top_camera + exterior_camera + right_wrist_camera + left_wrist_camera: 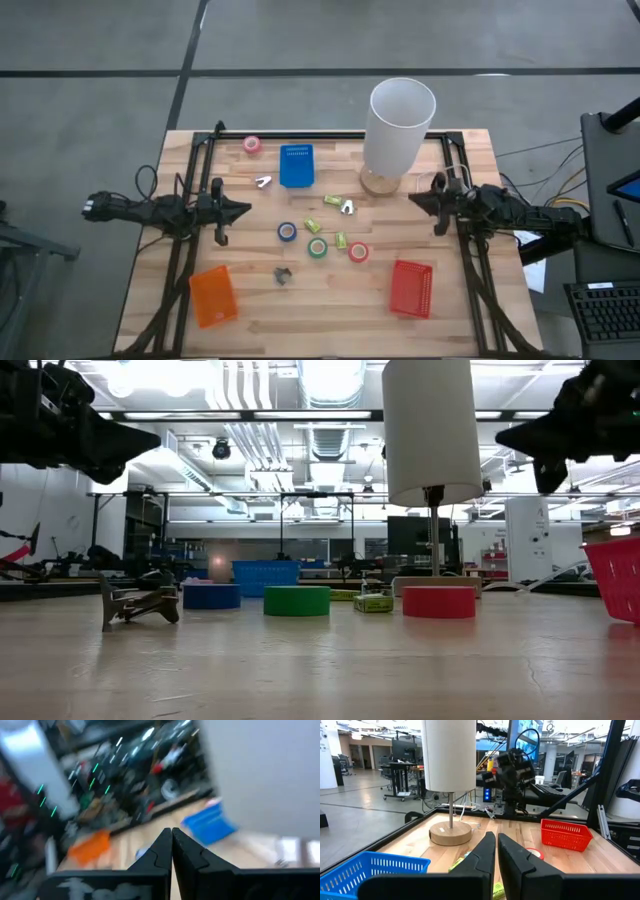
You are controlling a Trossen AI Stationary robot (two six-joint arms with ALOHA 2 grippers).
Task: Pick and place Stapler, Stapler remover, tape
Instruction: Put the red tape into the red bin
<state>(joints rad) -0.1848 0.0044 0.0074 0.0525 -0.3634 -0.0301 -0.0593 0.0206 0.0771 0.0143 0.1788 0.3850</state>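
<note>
Both grippers hover shut above the table, touching nothing. My left gripper (247, 209) (496, 840) is over the left side. My right gripper (412, 197) (171, 834) is beside the lamp base. Between them lie a blue tape roll (287, 231) (211, 596), a green one (318, 248) (297, 600) and an orange-red one (358, 252) (439, 601), each flat on the wood. A pink roll (252, 145) lies by the far edge. A dark staple remover (283, 275) (138, 604), a white one (263, 182) and a silver one (347, 206) rest on the table, along with small yellow-green staplers (312, 226).
A lamp with a tall white shade (400, 122) stands on a round wooden base (450, 833) at the far right of centre. A blue basket (296, 165) sits far centre, an orange basket (212, 295) near left and a red basket (411, 288) near right.
</note>
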